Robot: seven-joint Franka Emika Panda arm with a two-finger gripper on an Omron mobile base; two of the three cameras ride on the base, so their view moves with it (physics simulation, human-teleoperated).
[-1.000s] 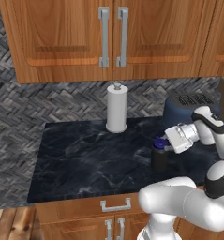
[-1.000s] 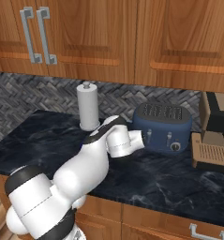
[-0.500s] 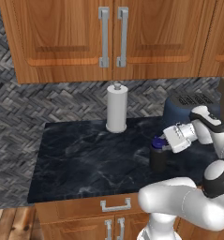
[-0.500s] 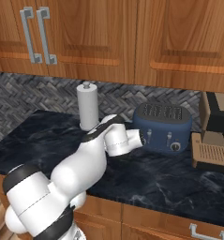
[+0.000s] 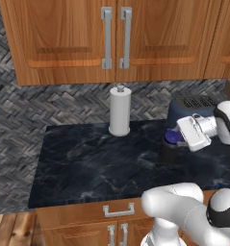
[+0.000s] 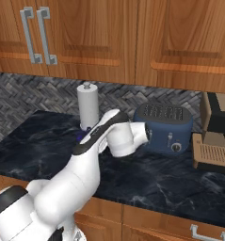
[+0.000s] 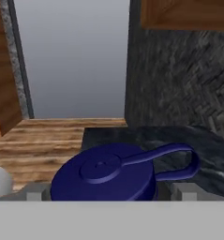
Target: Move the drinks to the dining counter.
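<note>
A squat black bottle (image 5: 168, 151) with a blue cap (image 5: 172, 137) is held above the dark marbled counter (image 5: 97, 163), just left of the blue toaster (image 5: 191, 106). My gripper (image 5: 177, 139) reaches in from the right at cap height. In the hand view the blue cap (image 7: 104, 173) with its loop handle lies right in front of my gripper (image 7: 108, 193). One fingertip (image 7: 36, 193) stands on each side of the cap. The gripper is closed on the bottle and holds it. The dining counter is out of view.
A tall white paper towel roll (image 5: 120, 110) stands at the back of the counter by the herringbone wall. A coffee machine (image 6: 217, 136) sits right of the toaster (image 6: 166, 127). Wooden cabinets (image 5: 116, 38) hang overhead. The counter's left half (image 5: 78, 158) is bare.
The arm has shifted only slightly by the bottle. The jaws are closed on the bottle and the bottle has moved slightly.
</note>
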